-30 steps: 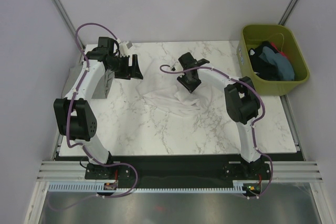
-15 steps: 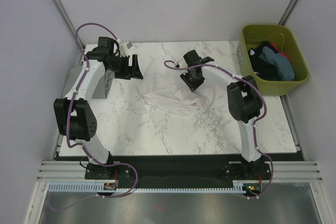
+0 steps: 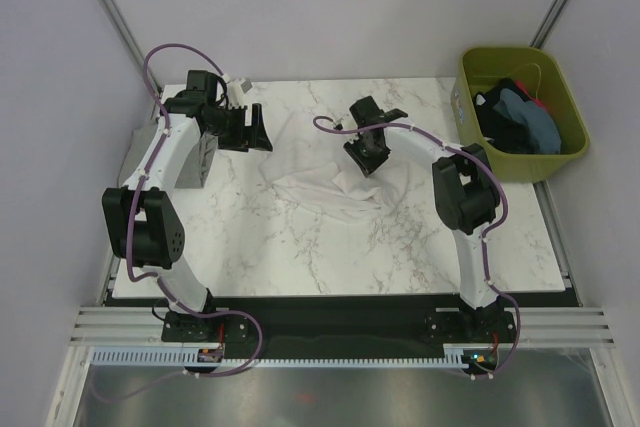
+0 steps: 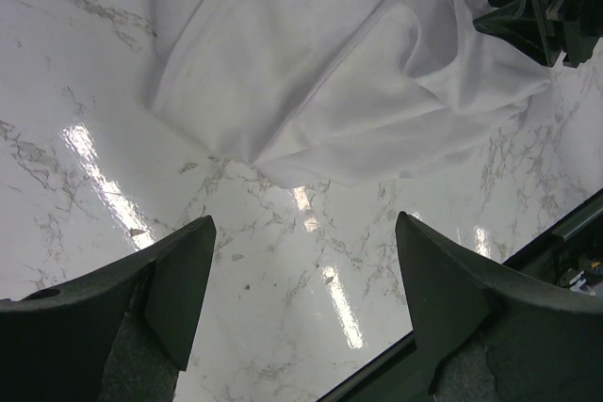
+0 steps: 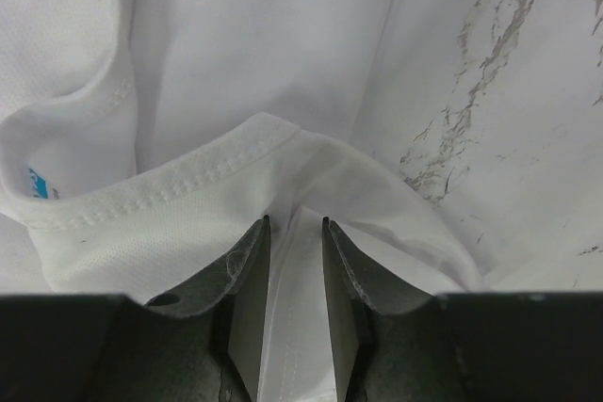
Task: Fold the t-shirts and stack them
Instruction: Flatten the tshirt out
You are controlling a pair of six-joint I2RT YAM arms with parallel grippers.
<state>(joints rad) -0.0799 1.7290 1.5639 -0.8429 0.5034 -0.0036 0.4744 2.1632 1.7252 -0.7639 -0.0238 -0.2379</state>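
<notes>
No legible text anywhere. A small blue mark (image 5: 36, 183) on the white shirt (image 5: 236, 63), at 9 o'clock in the right wrist view, is unreadable.

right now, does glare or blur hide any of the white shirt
Left wrist: glare streaks on the marble table below the white t-shirt, none on the cloth. Right wrist: even light, collar stitching sharp, right gripper slightly soft. Top external: no glare, but the t-shirt looks faint against the pale marble.
</notes>
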